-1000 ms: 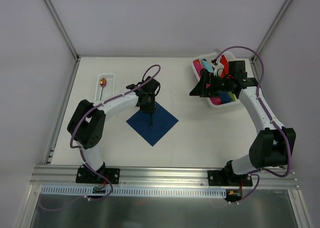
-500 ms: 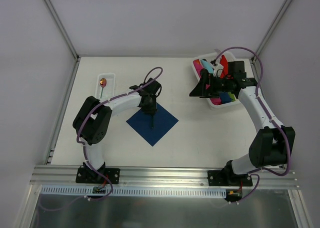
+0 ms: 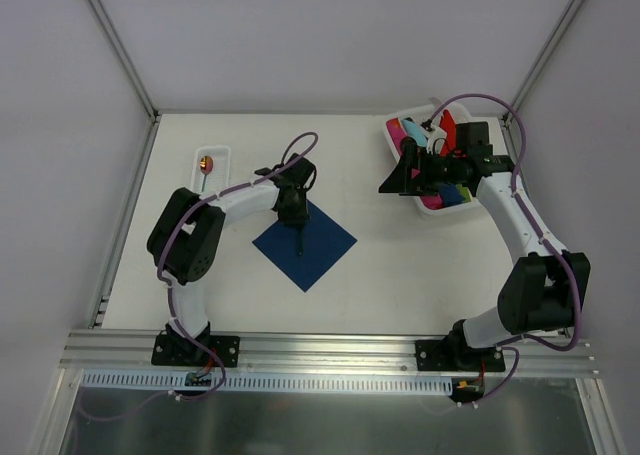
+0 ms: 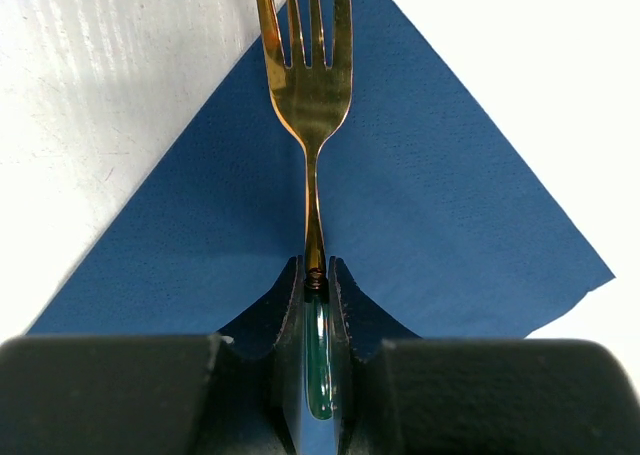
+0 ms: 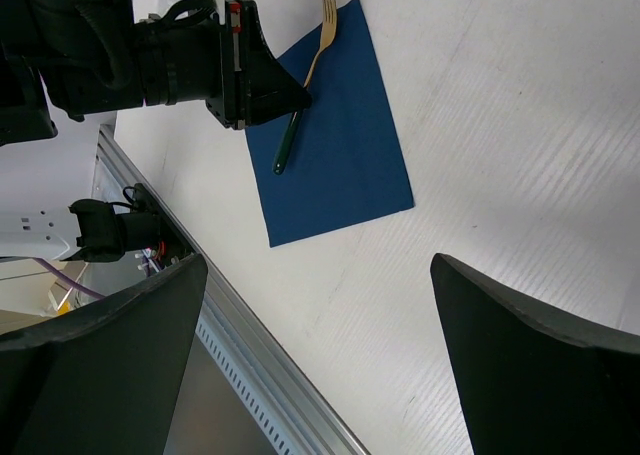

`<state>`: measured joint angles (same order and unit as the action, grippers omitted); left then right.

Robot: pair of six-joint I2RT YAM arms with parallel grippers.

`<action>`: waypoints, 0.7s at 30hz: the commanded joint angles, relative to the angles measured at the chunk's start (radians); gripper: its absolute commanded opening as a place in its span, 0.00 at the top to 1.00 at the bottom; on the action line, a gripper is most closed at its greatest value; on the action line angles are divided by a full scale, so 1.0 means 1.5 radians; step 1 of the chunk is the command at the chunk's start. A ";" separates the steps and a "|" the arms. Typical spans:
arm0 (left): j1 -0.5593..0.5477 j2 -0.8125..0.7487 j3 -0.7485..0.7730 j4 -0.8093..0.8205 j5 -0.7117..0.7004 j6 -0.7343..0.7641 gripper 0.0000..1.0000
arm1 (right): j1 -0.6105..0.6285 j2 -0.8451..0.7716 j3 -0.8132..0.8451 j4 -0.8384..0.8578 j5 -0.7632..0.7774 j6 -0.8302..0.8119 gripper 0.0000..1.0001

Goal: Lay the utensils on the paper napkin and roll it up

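Observation:
My left gripper [image 3: 295,212] is shut on the dark green handle of a fork [image 4: 312,105] with a golden-copper head. The fork stretches low over the navy paper napkin [image 3: 306,243], its tines near one corner of that napkin [image 4: 430,205]. In the left wrist view the jaws [image 4: 315,272] pinch the handle where it meets the metal neck. A second utensil, a copper spoon [image 3: 205,164], lies in the narrow white tray [image 3: 218,153] at the far left. My right gripper [image 3: 398,173] hangs open and holds nothing; its view shows the napkin [image 5: 340,165] and fork [image 5: 316,43] from afar.
A white bin [image 3: 394,124] of pink, red and blue plastic items stands at the back right, just behind my right gripper. The aluminium frame rail [image 3: 330,347] runs along the near table edge.
The left arm's elbow has shifted slightly right while its gripper stays over the napkin with the fork. The right arm has not moved.

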<state>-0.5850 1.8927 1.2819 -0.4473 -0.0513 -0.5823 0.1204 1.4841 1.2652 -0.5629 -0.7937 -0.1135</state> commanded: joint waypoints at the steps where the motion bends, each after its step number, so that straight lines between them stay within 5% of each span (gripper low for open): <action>1: 0.005 0.004 0.000 0.007 0.019 0.010 1.00 | 0.001 0.005 0.003 -0.005 -0.013 -0.011 0.01; 12: 0.014 0.013 -0.001 0.009 0.024 0.016 0.99 | 0.001 0.013 0.013 -0.009 -0.017 -0.010 0.01; 21: 0.017 0.009 0.000 0.009 0.027 0.020 0.84 | 0.001 0.015 0.013 -0.011 -0.017 -0.011 0.01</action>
<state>-0.5678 1.9133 1.2819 -0.4381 -0.0254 -0.5762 0.1204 1.5059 1.2652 -0.5667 -0.7990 -0.1139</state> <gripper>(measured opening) 0.148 0.991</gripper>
